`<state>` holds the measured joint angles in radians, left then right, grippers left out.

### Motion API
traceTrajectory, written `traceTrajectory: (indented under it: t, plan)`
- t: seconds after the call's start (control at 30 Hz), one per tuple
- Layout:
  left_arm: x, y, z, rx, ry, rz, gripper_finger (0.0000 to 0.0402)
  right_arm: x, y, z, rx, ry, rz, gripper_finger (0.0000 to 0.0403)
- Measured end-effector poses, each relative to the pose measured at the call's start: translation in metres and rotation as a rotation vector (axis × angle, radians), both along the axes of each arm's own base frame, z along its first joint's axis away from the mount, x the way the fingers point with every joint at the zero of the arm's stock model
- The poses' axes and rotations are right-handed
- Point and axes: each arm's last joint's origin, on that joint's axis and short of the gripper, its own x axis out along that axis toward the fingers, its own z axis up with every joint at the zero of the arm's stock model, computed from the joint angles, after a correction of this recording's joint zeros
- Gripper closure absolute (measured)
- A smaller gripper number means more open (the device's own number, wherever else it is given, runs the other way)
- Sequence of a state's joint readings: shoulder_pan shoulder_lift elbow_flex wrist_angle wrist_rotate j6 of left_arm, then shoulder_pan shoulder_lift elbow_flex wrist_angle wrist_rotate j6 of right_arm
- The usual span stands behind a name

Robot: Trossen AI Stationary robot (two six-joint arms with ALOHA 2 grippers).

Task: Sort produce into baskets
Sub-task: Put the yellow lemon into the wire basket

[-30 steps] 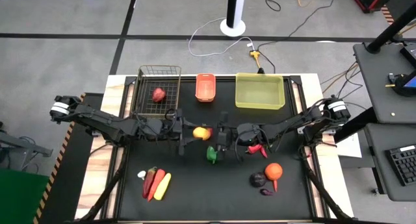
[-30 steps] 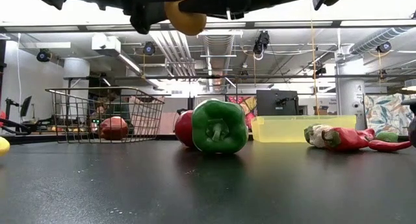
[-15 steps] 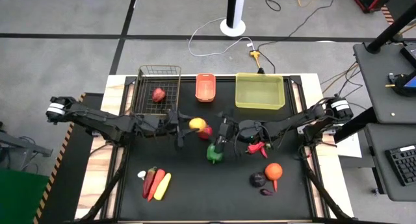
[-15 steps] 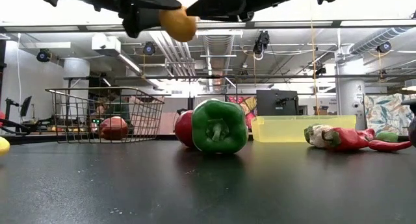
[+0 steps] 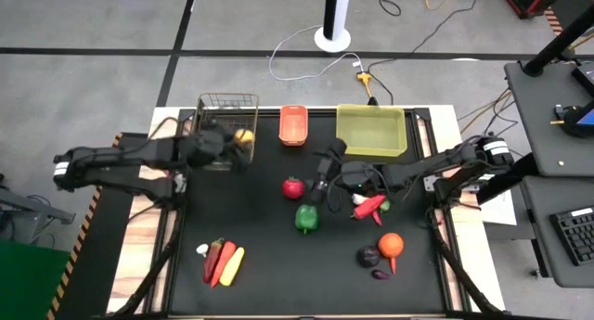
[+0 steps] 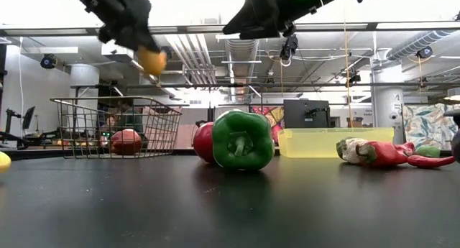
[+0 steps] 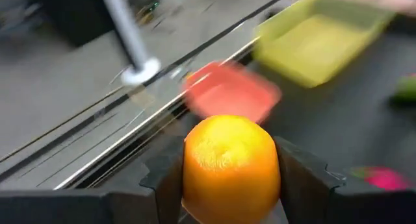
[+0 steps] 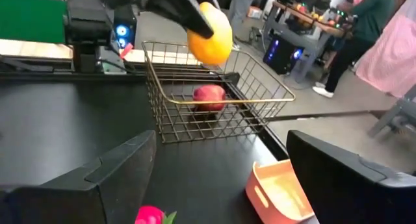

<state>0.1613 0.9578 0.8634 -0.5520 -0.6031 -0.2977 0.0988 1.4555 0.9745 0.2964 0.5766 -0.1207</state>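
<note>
Orange [image 7: 231, 160] pinched between fingers [image 7: 305, 178] of left gripper [image 5: 237, 137], held above wire basket [image 5: 212, 134], over red apple [image 8: 208, 94] inside. Since 1.0 s ago, orange carried from table centre to basket. Right gripper [image 5: 323, 170] spread, empty, beside orange basket [image 5: 293, 125].

Light came evenly from overhead, and the black surface [image 5: 278, 264] showed only soft shadows. In the low view, bright ceiling lights washed out the top, leaving the arms as dark silhouettes — the surface carried faint sheen. The left wrist view was smeared with motion blur — only the orange fruit [image 7: 231, 164] stayed sharp.
</note>
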Motion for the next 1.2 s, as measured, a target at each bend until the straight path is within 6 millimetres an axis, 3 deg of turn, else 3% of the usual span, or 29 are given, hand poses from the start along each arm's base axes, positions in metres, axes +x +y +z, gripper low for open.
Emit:
traceTrajectory:
  t: [0.2,0.43,0.9,1.2]
  plan:
    - [-0.024,0.047,-0.01,-0.142,0.112,0.18,0.0222,0.0,-0.001,-0.001,0.014,0.007,-0.006,0.0064]
    - [-0.043,0.09,-0.033,-0.317,0.162,0.27,0.0223,-0.001,-0.001,-0.005,0.025,0.035,-0.01,0.0066]
    - [-0.029,0.108,-0.063,-0.393,0.305,0.291,0.0192,-0.003,-0.001,-0.008,0.035,0.071,-0.015,0.0053]
    - [-0.029,0.108,-0.063,-0.368,0.318,0.317,0.0179,-0.004,-0.002,-0.011,0.048,0.092,-0.023,0.0053]
